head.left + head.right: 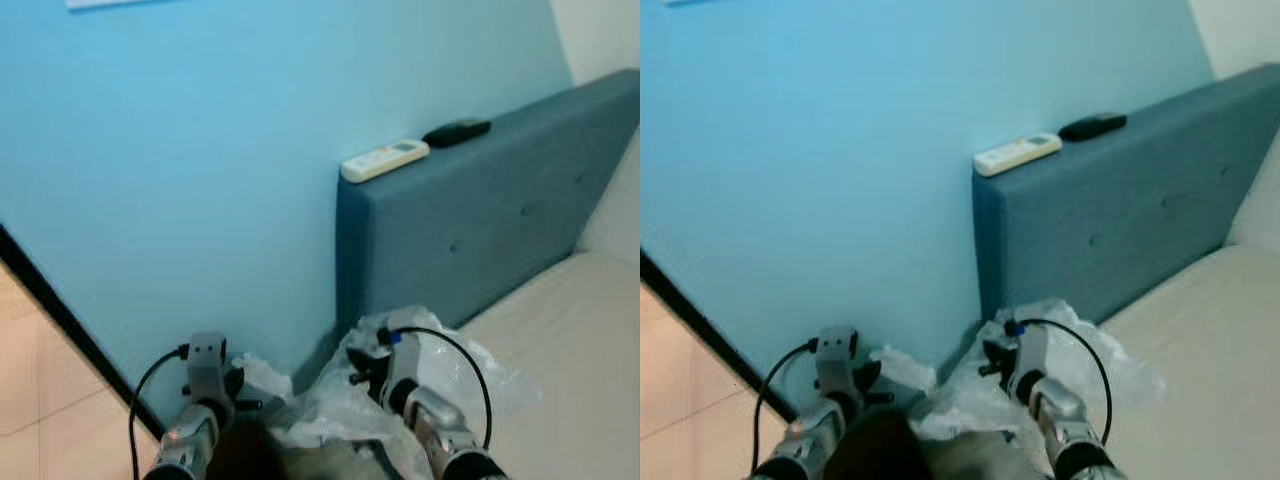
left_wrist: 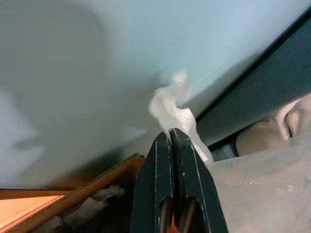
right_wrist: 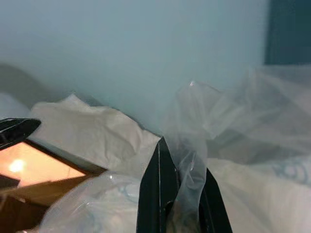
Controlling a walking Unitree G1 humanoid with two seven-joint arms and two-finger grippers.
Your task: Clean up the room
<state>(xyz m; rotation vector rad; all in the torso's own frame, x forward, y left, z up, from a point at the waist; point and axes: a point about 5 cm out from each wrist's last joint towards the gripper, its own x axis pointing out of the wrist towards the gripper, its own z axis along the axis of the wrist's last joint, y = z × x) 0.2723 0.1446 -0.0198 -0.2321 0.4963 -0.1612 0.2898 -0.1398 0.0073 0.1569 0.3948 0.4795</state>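
A crumpled clear plastic bag (image 1: 350, 400) hangs low in front of me, between my two arms, close to the blue wall. My left gripper (image 2: 170, 137) is shut on a thin twisted piece of white paper or cloth. My right gripper (image 3: 182, 167) is shut on a fold of the plastic bag (image 3: 233, 126), with film bunched between its fingers. In the left eye view the left gripper (image 1: 247, 390) sits to the left of the bag and the right gripper (image 1: 365, 368) at its upper right side.
A blue padded headboard (image 1: 480, 215) stands against the wall, with a white remote (image 1: 384, 159) and a black remote (image 1: 456, 131) on its top. A beige mattress (image 1: 570, 350) lies to the right. A black skirting strip (image 1: 60, 310) runs along the tiled floor (image 1: 40, 390) at the left.
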